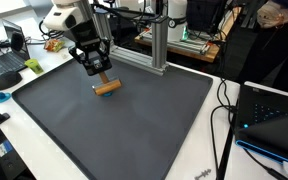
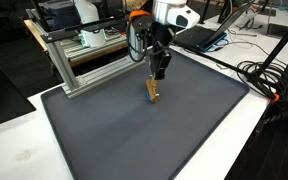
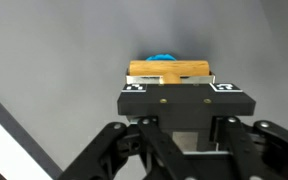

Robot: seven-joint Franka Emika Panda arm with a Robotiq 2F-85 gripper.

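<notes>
We see a robot arm reaching down over a large dark grey mat [image 1: 134,125] that covers a white table [image 1: 199,165]. Its black gripper [image 1: 96,73] holds a small wooden tool [image 1: 107,87]. The wooden tool is held above the mat near one edge, just in front of a metal frame [image 1: 159,45]. In both exterior views the gripper's tip comes down to the tool. In the wrist view the tool lies crosswise just beyond the gripper's end, with a bright blue thing [image 3: 164,58] peeking out behind it. The pincer is closed on the tool.
</notes>
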